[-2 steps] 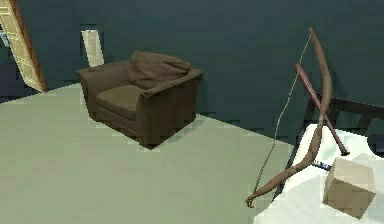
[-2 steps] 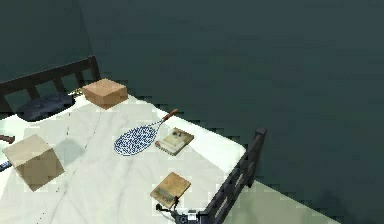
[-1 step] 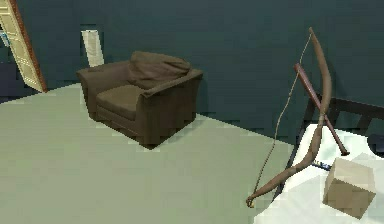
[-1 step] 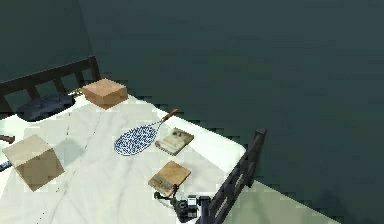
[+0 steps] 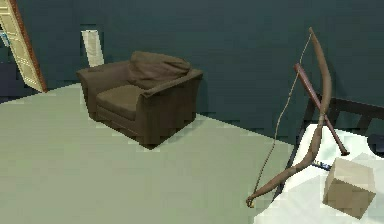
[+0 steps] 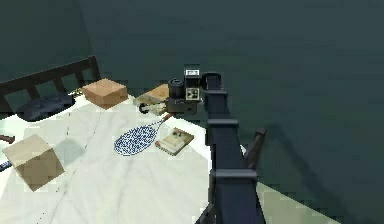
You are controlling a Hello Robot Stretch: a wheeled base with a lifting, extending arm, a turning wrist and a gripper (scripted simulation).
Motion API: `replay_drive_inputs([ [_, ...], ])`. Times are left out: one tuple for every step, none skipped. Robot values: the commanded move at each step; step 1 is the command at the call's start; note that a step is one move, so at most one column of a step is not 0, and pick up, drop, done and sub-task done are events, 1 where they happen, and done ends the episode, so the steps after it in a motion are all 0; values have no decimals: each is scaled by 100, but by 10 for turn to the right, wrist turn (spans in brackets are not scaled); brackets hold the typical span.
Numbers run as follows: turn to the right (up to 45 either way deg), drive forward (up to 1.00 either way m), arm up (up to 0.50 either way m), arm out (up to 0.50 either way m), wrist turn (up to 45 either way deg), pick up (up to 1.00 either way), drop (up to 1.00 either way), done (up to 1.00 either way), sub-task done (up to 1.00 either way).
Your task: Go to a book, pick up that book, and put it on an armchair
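A brown armchair (image 5: pixel 140 92) stands on the grey floor left of the middle of the forward view, against a dark blue wall. In the arm side view a flat tan book (image 6: pixel 175 141) lies on the white bed (image 6: pixel 110 185), just left of the dark arm (image 6: pixel 228 150). The gripper (image 6: pixel 160 106) sits at the arm's far end, farther up the picture than the book, with a brown thing (image 6: pixel 155 95) on the bed behind it. I cannot tell whether it holds anything.
On the bed lie a blue racket (image 6: pixel 135 140), two cardboard boxes (image 6: pixel 105 92) (image 6: pixel 32 160) and a dark object (image 6: pixel 45 103) near the headboard (image 6: pixel 50 78). A wooden bow (image 5: pixel 300 120) and a box (image 5: pixel 350 186) show at the forward view's right. Open floor (image 5: pixel 90 170) lies before the armchair.
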Motion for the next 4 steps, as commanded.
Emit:
replay_drive_inputs([
  [0,0,6,0,0,0,0,0,0],
  [0,0,0,0,-450,0,0,0,0],
  [0,0,0,0,-450,0,0,0,0],
  [0,0,0,0,-120,0,0,0,0],
])
